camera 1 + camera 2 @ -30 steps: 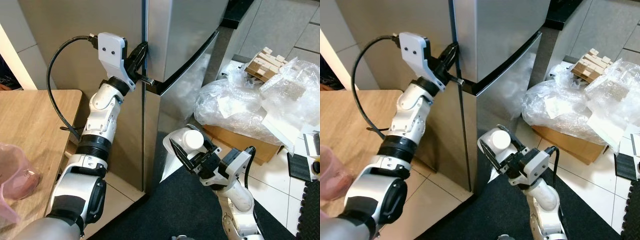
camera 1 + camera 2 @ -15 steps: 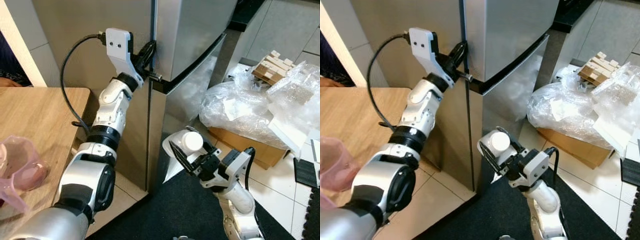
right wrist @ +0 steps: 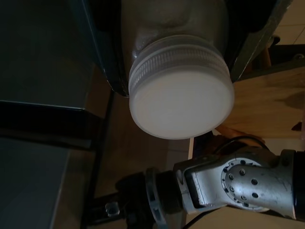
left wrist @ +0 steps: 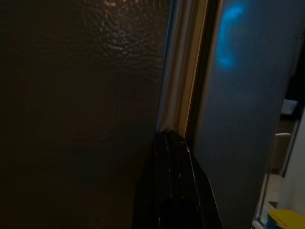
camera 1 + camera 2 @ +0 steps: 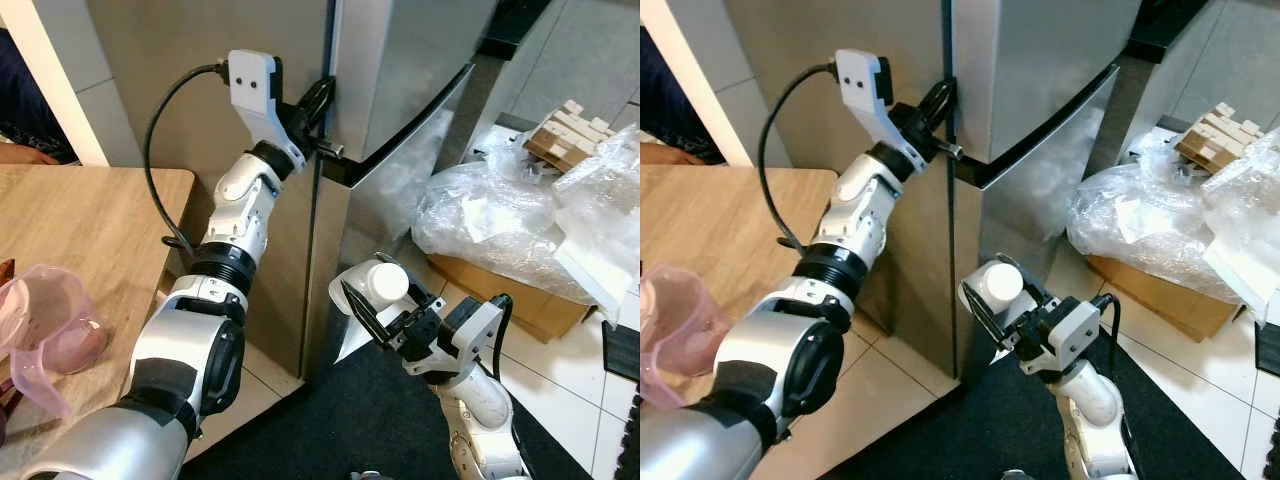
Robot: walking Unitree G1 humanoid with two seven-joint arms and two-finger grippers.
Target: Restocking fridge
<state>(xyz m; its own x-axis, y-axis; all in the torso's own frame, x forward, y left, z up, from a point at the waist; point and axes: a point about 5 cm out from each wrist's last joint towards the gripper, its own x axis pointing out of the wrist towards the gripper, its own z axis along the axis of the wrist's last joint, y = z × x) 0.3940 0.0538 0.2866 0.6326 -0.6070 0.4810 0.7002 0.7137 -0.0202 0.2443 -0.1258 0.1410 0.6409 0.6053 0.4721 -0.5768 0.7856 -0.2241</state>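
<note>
Up high, my left pincer (image 5: 322, 118) has its fingers pressed together into the seam at the fridge (image 5: 400, 80) door's edge, just above the dark gap between the two doors. Lower down, my right pincer (image 5: 372, 300) is clamped around a white-capped bottle (image 5: 385, 283), held before the lower door. A pink jug (image 5: 45, 325) sits on the worktop (image 5: 90, 230) to my left.

I see fridge (image 5: 400, 60) brushed silver, black band between doors. Bottle (image 5: 378, 290) white, white cap. Table (image 5: 80, 240) left of fridge light wood grain. Jug (image 5: 45, 335) on it translucent pink. Floor tiles (image 5: 560, 370) white, mat (image 5: 340, 420) dark grey.
</note>
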